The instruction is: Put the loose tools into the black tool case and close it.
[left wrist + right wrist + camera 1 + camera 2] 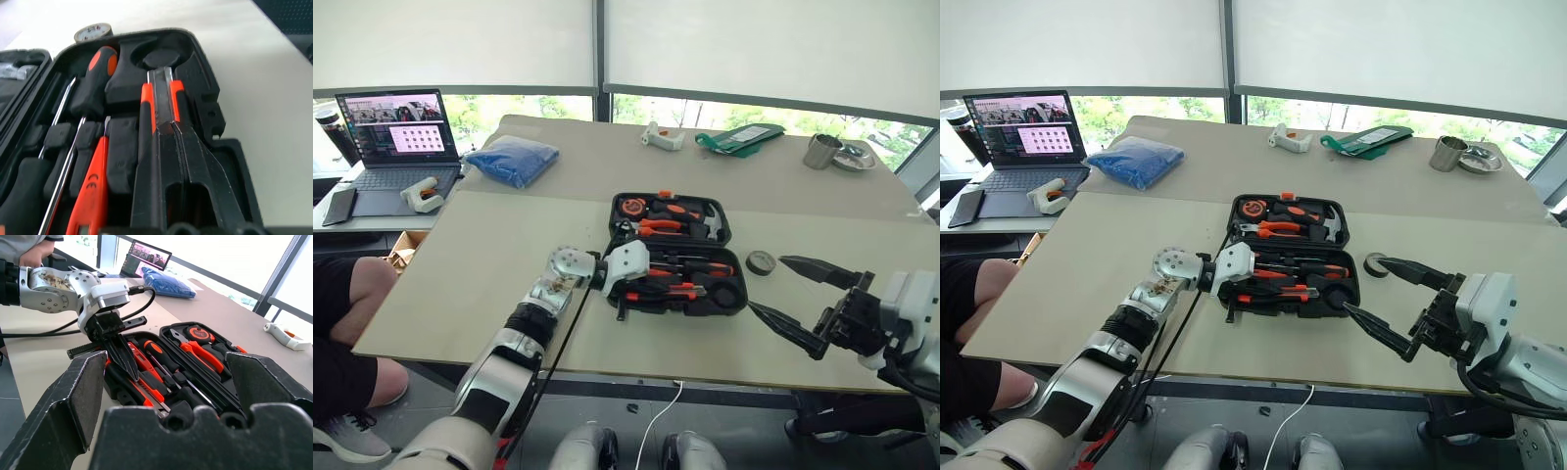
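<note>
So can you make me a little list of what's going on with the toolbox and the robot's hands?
tool case: open, lying flat on the table
in the case: screwdrivers, pliers, a hammer, a tape measure
left gripper: jaws shut, over the knife in its slot
right gripper: jaws wide open, holding nothing
tape roll: on the table, beside the case
round slot in case: empty

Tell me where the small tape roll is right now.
In the left eye view the tape roll lies on the table, just right of the open black tool case, ahead of the right pincer.
</note>
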`<state>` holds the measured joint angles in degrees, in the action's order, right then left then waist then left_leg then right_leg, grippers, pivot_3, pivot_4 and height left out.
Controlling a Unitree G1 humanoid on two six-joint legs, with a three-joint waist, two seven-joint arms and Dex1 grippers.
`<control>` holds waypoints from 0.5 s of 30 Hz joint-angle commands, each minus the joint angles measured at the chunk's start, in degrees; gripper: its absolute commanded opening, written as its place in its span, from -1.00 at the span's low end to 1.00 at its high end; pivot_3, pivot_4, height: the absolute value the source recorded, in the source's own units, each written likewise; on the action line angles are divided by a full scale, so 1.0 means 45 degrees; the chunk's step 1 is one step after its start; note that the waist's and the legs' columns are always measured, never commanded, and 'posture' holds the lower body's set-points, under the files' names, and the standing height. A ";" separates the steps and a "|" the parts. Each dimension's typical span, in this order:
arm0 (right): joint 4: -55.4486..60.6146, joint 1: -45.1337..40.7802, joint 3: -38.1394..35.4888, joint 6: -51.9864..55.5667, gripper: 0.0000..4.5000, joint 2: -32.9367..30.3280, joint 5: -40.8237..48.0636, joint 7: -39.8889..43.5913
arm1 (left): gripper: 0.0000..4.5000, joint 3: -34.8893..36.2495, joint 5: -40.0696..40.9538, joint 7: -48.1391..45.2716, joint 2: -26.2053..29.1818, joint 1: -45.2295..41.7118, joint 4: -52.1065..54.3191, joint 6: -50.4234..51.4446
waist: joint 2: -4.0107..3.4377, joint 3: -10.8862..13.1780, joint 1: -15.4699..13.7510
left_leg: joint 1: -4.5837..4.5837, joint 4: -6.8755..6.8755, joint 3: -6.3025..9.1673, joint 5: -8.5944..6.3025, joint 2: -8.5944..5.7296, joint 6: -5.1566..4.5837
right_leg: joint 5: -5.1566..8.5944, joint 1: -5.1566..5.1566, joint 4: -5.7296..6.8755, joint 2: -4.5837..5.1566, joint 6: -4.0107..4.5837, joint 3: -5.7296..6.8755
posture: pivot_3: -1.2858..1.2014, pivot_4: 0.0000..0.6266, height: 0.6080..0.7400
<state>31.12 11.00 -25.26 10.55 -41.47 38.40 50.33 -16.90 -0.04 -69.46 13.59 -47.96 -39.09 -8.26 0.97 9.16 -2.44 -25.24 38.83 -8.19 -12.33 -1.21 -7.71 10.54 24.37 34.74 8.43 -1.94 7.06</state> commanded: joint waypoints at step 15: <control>0.0287 0.0636 -0.0358 -0.0204 1.00 0.0287 -0.0031 0.0047 | -0.99 -0.0974 -0.1100 0.1363 -0.0062 0.1276 0.0121 0.0590 | -0.0205 -0.0162 -0.0016 | 0.0048 -0.0007 0.0002 -0.0069 0.0001 -0.0108 | -0.0004 -0.0049 -0.0050 -0.0002 -0.0018 -0.0006 | 0.03 -0.52 1.00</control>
<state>31.86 14.14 -25.27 10.53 -40.20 37.76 50.39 -19.37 -3.15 -63.49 13.57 -44.88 -35.34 -4.05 0.05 8.43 -2.51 -25.02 38.79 -8.19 -12.65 -1.21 -8.20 10.52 24.15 34.52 8.42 -2.02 7.03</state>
